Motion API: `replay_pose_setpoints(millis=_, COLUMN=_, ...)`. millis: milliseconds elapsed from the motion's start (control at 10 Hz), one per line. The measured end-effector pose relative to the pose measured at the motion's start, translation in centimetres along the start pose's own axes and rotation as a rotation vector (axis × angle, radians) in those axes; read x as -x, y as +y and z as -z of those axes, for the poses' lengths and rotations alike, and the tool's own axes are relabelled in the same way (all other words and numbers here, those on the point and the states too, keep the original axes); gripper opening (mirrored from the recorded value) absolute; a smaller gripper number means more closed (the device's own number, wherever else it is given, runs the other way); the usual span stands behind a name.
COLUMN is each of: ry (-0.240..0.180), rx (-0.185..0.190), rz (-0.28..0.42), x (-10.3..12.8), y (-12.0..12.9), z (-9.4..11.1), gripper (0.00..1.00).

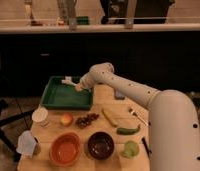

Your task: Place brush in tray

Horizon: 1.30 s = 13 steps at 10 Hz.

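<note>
Tool [77, 86] over tray [57, 98], brush [68, 80] at its tip.

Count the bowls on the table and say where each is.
2. The orange bowl sits at the table's front edge, left of centre; the dark bowl is just right of it. The gripper hangs over the green tray; the arm may hide more.

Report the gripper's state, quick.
Gripper: above the far right part of the tray, right beside the brush; open, closed or holding it cannot be told.
</note>
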Motion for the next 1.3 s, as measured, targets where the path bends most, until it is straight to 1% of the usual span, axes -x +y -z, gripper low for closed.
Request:
replay_pose_setpoints(millis=200, ry=0.012, rx=0.005, rz=-0.012, x=0.3, y=0.8, z=-0.8, gripper=0.0)
replay_pose_setpoints(millis=600, ry=0.045, rx=0.005, rz=-0.049, x=-0.8, y=0.4, z=-1.9, gripper=0.0)
replay_pose_setpoints(millis=900, ry=0.073, rx=-0.002, rz=-0.078, x=-1.6, y=-0.2, z=-2.9, gripper=0.0)
replay_pose_setpoints(millis=1200, ry=0.08, rx=-0.006, rz=-0.086, x=-1.7, y=-0.4, z=-3.2, gripper=0.05)
replay_pose_setpoints(millis=1300, ry=0.08, rx=-0.006, rz=-0.087, x=-1.8, y=-0.5, z=-3.2, gripper=0.1)
